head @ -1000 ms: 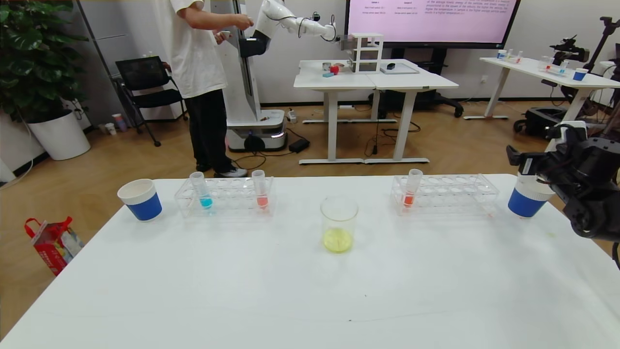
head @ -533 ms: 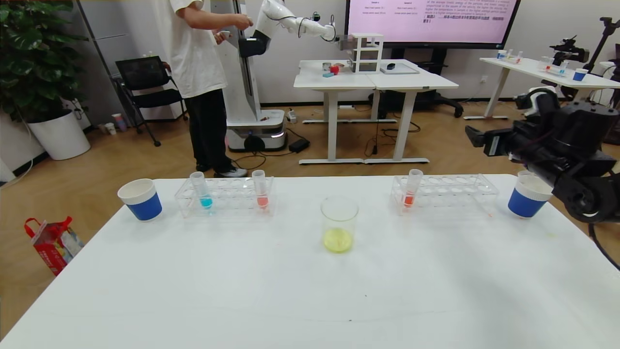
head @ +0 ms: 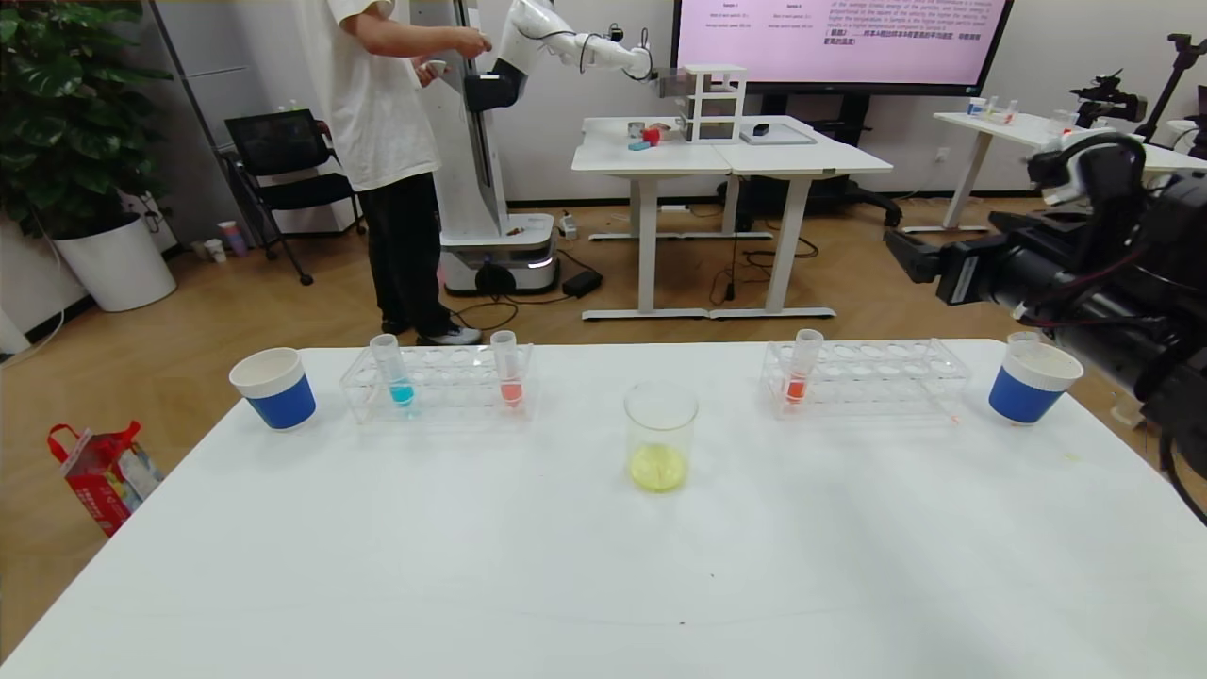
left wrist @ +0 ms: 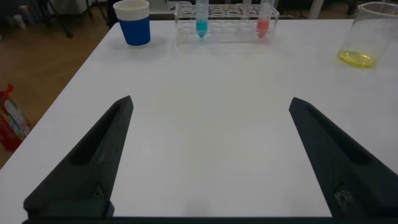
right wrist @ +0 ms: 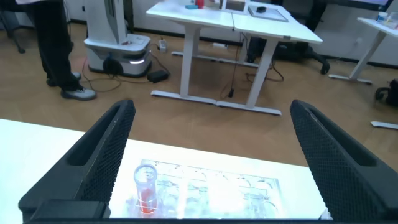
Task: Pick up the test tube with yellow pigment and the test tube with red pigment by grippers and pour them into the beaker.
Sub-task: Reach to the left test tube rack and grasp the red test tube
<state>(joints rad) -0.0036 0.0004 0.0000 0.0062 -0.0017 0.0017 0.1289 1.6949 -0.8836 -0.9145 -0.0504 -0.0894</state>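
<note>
This looks like a robotics lab set up in an office-style room. On the white worktop, clear plastic tube racks with coloured liquids stand along the far edge, blue-and-white paper cups near both far corners. Beyond it, on wood flooring, a white robot on a wheeled base reaches over white height-adjustable desks, with a person in a white T-shirt beside it. A large wall screen showing text, a black office chair and a big potted plant complete the room.
</note>
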